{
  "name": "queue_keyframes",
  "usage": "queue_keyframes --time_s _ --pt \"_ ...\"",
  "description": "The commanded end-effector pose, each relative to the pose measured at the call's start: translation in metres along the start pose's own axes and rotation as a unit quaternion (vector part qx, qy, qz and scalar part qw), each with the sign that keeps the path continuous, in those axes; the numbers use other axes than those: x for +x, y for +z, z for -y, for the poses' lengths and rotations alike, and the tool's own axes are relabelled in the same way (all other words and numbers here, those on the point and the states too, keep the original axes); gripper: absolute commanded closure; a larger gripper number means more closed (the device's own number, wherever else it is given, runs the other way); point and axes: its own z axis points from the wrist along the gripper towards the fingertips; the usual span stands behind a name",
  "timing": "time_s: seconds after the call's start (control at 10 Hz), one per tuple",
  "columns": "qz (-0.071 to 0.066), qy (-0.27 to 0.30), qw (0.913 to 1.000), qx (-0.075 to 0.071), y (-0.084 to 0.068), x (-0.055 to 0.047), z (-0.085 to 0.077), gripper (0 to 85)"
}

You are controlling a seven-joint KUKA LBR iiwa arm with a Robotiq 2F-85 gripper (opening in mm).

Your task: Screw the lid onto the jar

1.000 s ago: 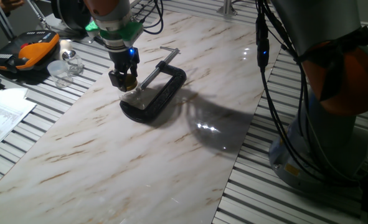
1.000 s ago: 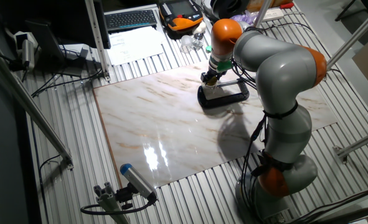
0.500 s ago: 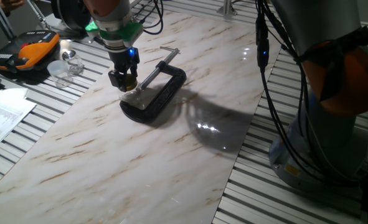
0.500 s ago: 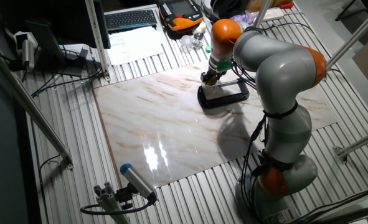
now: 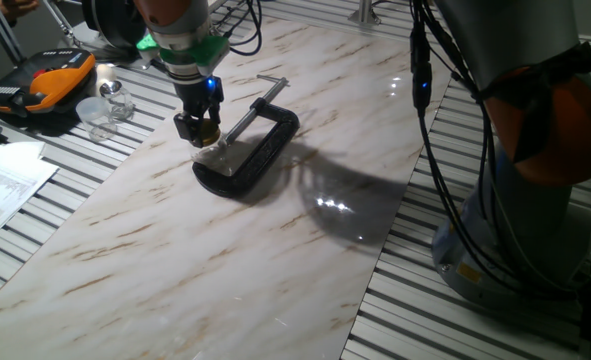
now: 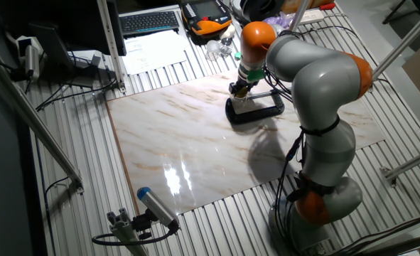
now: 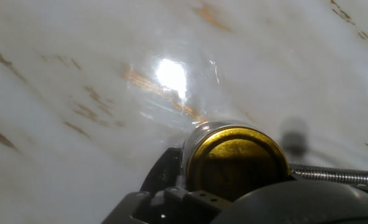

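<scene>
The gold lid [image 5: 207, 133] is held between the fingers of my gripper [image 5: 202, 137], which is shut on it. It sits on top of the small clear glass jar [image 5: 218, 157]. The jar stands inside the frame of a black C-clamp [image 5: 267, 148] on the marble slab. In the other fixed view the gripper [image 6: 241, 91] points straight down over the clamp [image 6: 265, 110]. The hand view is filled at its lower middle by the shiny lid [image 7: 236, 163], with the clamp's threaded screw [image 7: 336, 175] to its right. The jar's neck is hidden under the lid.
An orange-black case [image 5: 40, 85] and clear plastic containers [image 5: 105, 105] lie on the slatted table to the left of the slab. Papers [image 5: 5, 180] lie at the near left. My arm's base and cables [image 5: 535, 200] stand at the right.
</scene>
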Motion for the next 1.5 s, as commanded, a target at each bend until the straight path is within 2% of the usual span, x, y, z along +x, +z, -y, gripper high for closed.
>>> queue_keyframes --time_s 0.0,0.3,0.9,1.0,1.4 --pt "-0.001 -0.001 1.0 0.001 0.0008 0.0002 -0.0003 51.0" --pt "-0.002 0.005 1.0 0.0 0.0006 0.0 0.0 51.0" --pt "0.003 0.032 0.9994 0.009 -0.0005 -0.0001 -0.0002 51.0" --pt "0.003 0.04 0.9991 0.01 -0.0009 0.0001 0.0 68.0" --pt "0.003 0.072 0.9973 0.01 -0.0013 0.0001 0.0003 68.0"
